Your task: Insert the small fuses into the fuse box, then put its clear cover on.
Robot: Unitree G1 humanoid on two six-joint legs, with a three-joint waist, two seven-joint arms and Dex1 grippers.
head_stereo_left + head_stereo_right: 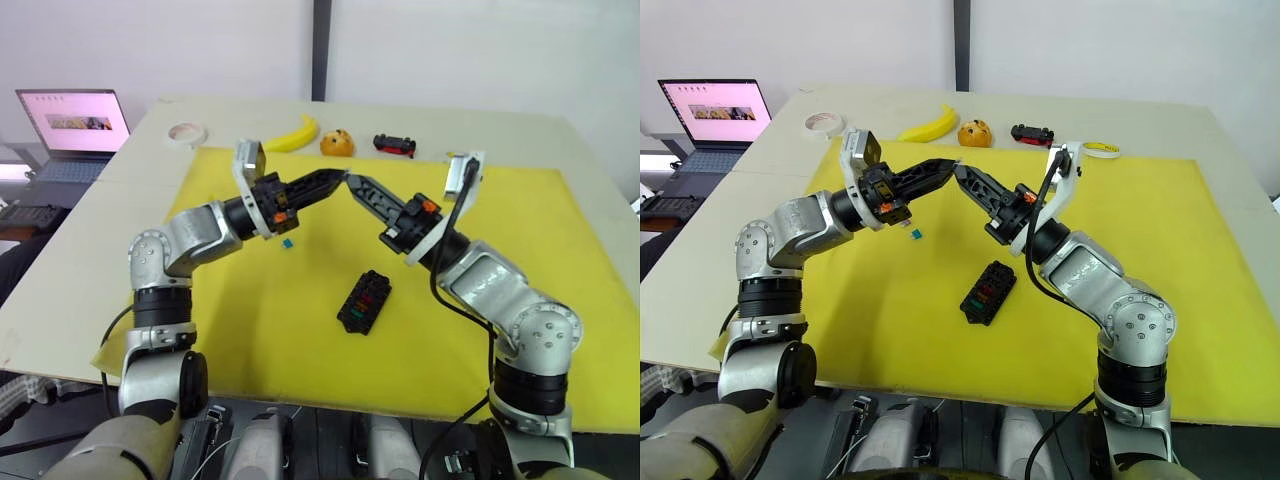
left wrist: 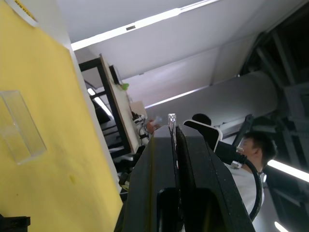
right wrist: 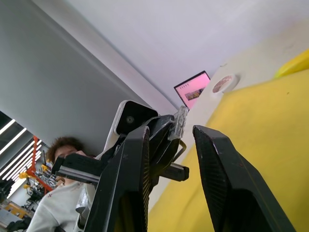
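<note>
The black fuse box (image 1: 364,302) lies on the yellow mat (image 1: 520,260), with red and green fuses showing in its slots. A teal fuse (image 1: 287,243) rests loose on the mat to its left. Both arms are raised above the mat and their tips meet in mid-air. My left gripper (image 1: 338,178) is shut on a small pale fuse (image 2: 171,118). My right gripper (image 3: 171,133) is open, and the held fuse (image 3: 179,123) sits between its two fingers without being clamped. The clear cover (image 2: 21,126) lies flat on the mat.
Along the mat's far edge lie a banana (image 1: 295,135), a small bun and a black-and-red toy car (image 1: 394,145). A white tape roll (image 1: 187,132) and a laptop (image 1: 75,125) are at the far left. A person (image 3: 63,193) stands nearby.
</note>
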